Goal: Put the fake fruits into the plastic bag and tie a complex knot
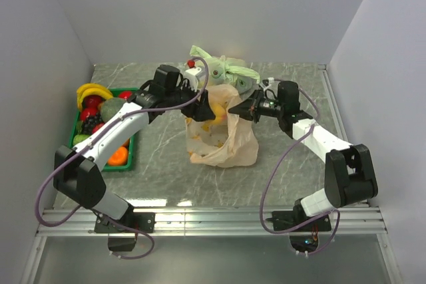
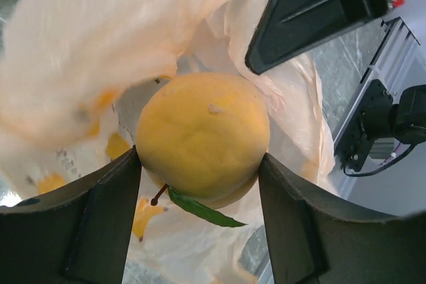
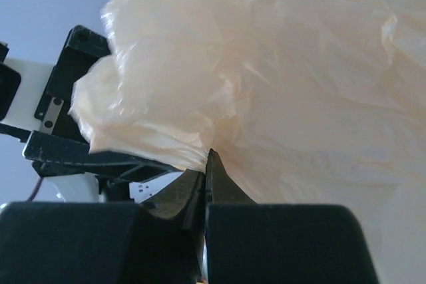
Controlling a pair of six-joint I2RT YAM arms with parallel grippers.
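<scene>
1. The left end effector (image 2: pixel 198 181) is closed on a yellow-orange fruit (image 2: pixel 203 131), which is gripped at both sides, with a green leaf seen beneath it
2. The fruit is held at the mouth of the bag (image 1: pixel 223 147), with thin film seen around it
3. The right end effector (image 3: pixel 205 164) is almost shut, and the bag's rim is pinched between its tips and held up
4. The bag is stood in the middle of the surface (image 1: pixel 166 171); bare room is seen in front of it and to its right
5. More fruits (image 1: pixel 93 94) are kept in a green tray (image 1: pixel 131 153) by the left edge, well apart from the bag
6. A pale green bag (image 1: pixel 223 68) is seen just behind, near the back wall
</scene>
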